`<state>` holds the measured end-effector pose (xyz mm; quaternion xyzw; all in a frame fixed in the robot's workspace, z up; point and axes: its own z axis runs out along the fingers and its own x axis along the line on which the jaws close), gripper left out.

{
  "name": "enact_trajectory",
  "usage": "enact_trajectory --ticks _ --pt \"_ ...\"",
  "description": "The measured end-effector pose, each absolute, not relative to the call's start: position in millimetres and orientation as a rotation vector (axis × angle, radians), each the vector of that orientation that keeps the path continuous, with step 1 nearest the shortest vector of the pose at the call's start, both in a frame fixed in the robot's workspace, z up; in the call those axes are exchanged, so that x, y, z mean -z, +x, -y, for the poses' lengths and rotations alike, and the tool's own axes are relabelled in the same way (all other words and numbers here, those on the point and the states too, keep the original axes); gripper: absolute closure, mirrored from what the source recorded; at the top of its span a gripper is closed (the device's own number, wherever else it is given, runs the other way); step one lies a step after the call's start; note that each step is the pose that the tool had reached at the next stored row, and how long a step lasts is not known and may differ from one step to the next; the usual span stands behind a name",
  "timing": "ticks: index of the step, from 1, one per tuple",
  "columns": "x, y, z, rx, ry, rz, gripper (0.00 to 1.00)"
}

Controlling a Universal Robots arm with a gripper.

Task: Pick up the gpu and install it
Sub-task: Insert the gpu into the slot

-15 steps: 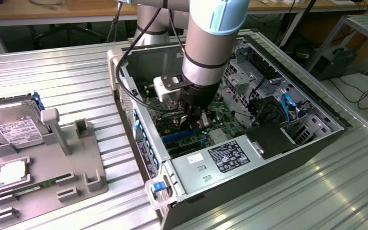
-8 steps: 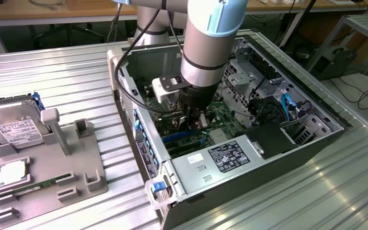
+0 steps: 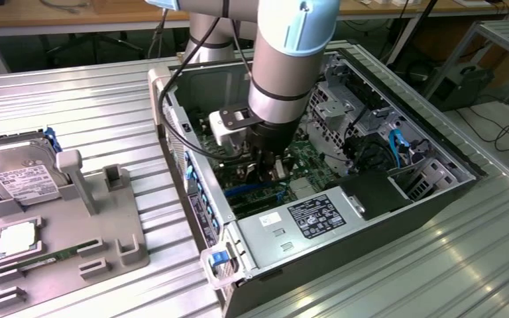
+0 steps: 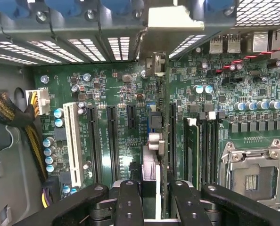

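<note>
My gripper (image 3: 270,165) is deep inside the open computer case (image 3: 453,162), just above the green motherboard (image 4: 116,84). In the wrist view the gpu (image 4: 152,162) appears edge-on between my black fingers (image 4: 130,202). It is a thin card running away from the gripper (image 4: 156,190) to its pale metal end bracket (image 4: 170,19) at the case's rear slots. The gripper is shut on it. The card hangs over the strip of board between the long black expansion slots (image 4: 111,141) and the memory sticks (image 4: 192,150). Whether its edge touches a slot is hidden.
A white slot (image 4: 73,141), a cable bundle (image 4: 17,122) and the CPU socket (image 4: 253,169) flank the card. The silver power supply (image 3: 312,218) fills the case's near end. On the exterior view's left, a grey fixture (image 3: 104,225) holds a hard drive (image 3: 20,175).
</note>
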<state>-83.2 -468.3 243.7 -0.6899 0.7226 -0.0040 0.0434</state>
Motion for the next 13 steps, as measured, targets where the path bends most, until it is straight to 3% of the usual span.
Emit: enact_trajectory --ticks 13 --pt "-238.4 -86.2 468.4 0.011 -2.11 -2.21 0.72"
